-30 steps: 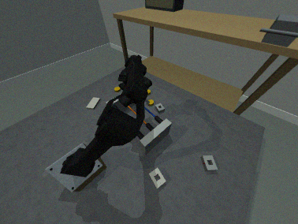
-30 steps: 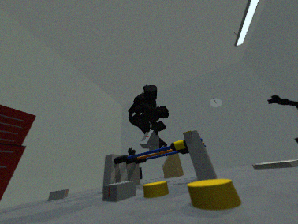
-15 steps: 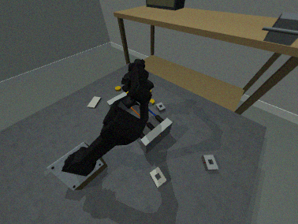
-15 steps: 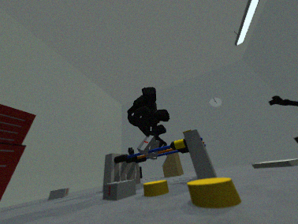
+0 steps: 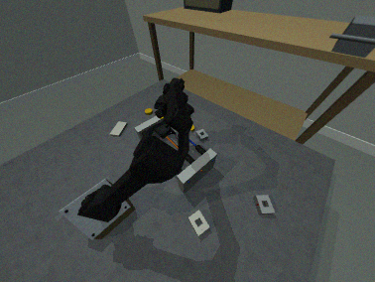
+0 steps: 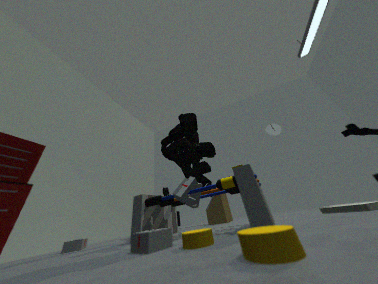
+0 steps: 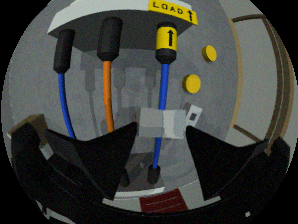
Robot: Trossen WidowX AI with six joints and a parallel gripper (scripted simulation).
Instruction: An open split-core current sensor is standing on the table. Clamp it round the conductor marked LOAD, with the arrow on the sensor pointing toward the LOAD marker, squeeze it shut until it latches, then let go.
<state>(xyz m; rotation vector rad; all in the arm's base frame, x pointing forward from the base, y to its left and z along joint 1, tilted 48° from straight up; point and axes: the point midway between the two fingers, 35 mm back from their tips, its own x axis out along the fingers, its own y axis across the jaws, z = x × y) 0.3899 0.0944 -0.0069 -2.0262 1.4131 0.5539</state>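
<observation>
The LOAD conductor (image 7: 164, 85) (image 6: 204, 189) is a blue cable below the yellow LOAD label (image 7: 167, 8), with an arrowed yellow sleeve (image 7: 166, 39) (image 6: 227, 183) at its far end. My gripper (image 7: 162, 127) is shut on the pale grey sensor (image 7: 150, 120) (image 6: 181, 189). The sensor is tilted at the LOAD cable. In the wrist view the cable reaches its far edge, shows between its grey and white parts, and comes out on the near side. Its halves look open. An arrow on it cannot be made out; a red mark shows in the exterior view. The top view hides the sensor behind the arm.
An orange cable (image 7: 107, 95) and another blue cable (image 7: 63, 107) run alongside, between two upright end blocks (image 5: 197, 171) (image 6: 254, 197). Yellow discs (image 6: 197, 239) (image 7: 191, 83) and small square-holed blocks (image 5: 192, 228) (image 5: 270, 209) lie around. A workbench (image 5: 258, 32) stands behind.
</observation>
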